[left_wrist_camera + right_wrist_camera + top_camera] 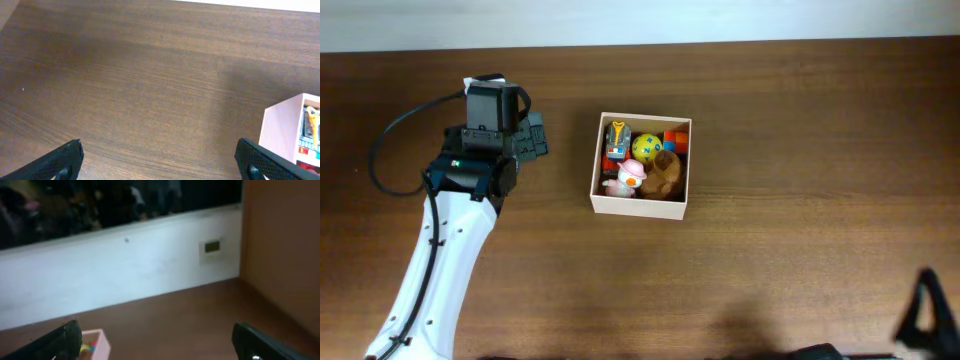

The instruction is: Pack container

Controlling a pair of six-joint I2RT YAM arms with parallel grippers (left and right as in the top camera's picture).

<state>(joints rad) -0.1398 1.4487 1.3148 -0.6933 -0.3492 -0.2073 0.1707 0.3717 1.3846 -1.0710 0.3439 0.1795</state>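
Observation:
The container (594,170) is a square white-walled box in the middle of the table. It holds several small toys: a toy car (616,139), a yellow ball (647,148), a brown plush (666,174), a pink and white figure (630,177) and a red block (677,138). My left gripper (533,139) is open and empty, just left of the container, whose corner shows in the left wrist view (285,127). My right gripper (923,310) is open and empty at the table's front right corner; a corner of the container shows in its wrist view (97,342).
The brown wooden table (800,120) stretches around the container. A white wall (125,275) runs along the far side of the table. The left arm's white link and black cable (395,130) lie at the left.

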